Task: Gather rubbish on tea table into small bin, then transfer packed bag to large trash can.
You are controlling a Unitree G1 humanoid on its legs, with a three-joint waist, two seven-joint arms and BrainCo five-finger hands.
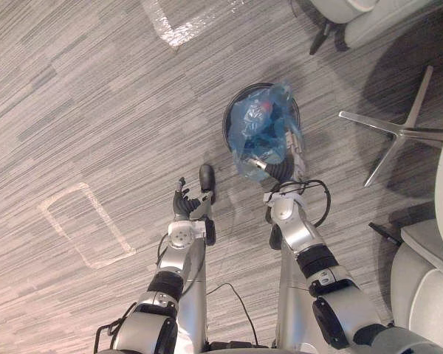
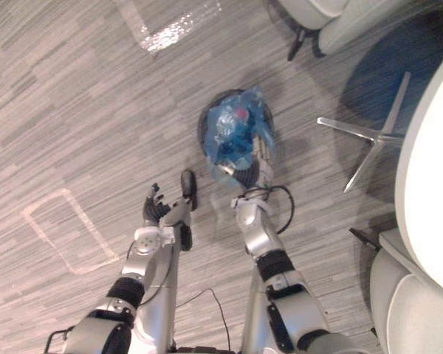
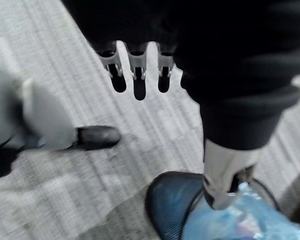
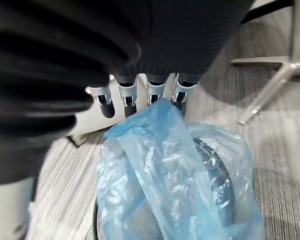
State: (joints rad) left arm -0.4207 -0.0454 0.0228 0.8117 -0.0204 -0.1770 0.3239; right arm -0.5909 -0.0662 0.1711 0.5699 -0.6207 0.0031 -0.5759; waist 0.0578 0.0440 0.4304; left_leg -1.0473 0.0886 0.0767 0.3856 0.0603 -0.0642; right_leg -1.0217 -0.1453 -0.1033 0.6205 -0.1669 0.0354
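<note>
Here, the right hand has its fingers open at the gathered top of the blue rubbish bag; the bag sits over the mouth of the round black mesh bin on the carpet floor. The left hand hovers beside the bin, fingers released; a silver chair base stands near.

Bright light glares off the floor tape.

The left hand holds nothing, its fingers straight above striped grey carpet. At five o'clock from them, past the thumb, a dark mesh bin holds a blue bag.
</note>
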